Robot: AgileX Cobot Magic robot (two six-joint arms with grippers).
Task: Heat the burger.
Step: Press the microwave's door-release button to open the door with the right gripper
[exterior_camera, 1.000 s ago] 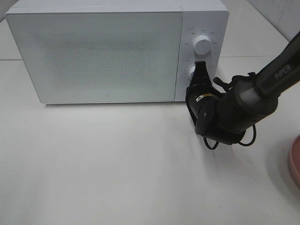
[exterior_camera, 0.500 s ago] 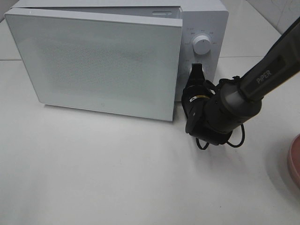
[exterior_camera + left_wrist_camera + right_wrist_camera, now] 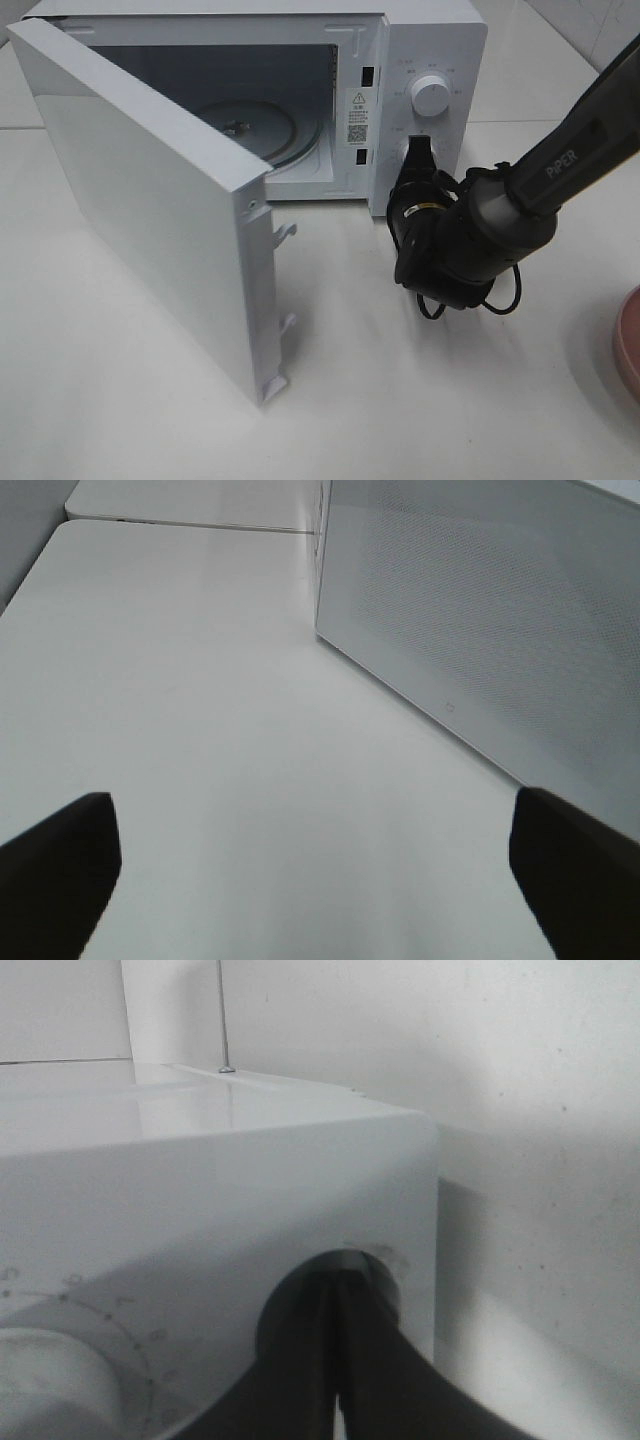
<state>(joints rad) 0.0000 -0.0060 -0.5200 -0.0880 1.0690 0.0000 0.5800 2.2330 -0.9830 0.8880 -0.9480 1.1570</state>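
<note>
The burger is out of view in every frame. The white microwave (image 3: 440, 45) stands at the back of the table with its door (image 3: 150, 210) swung wide open, baring the glass turntable (image 3: 245, 125) inside. My right gripper (image 3: 417, 152) is shut, and its tips rest against the round lower button of the control panel, below the white dial (image 3: 431, 95). In the right wrist view the closed fingertips (image 3: 338, 1295) sit in that round recess. My left gripper (image 3: 310, 880) is open above the bare table, facing the door's outer face (image 3: 500, 610), with nothing between its fingers.
A pink plate (image 3: 630, 340) shows at the right edge of the table. The open door juts far out over the left half of the white tabletop (image 3: 420, 400). A second table edge lies behind in the left wrist view.
The microwave door went from closed to wide open, swinging out to the left. The right gripper stayed shut at the lower button, its arm shifting only slightly.
</note>
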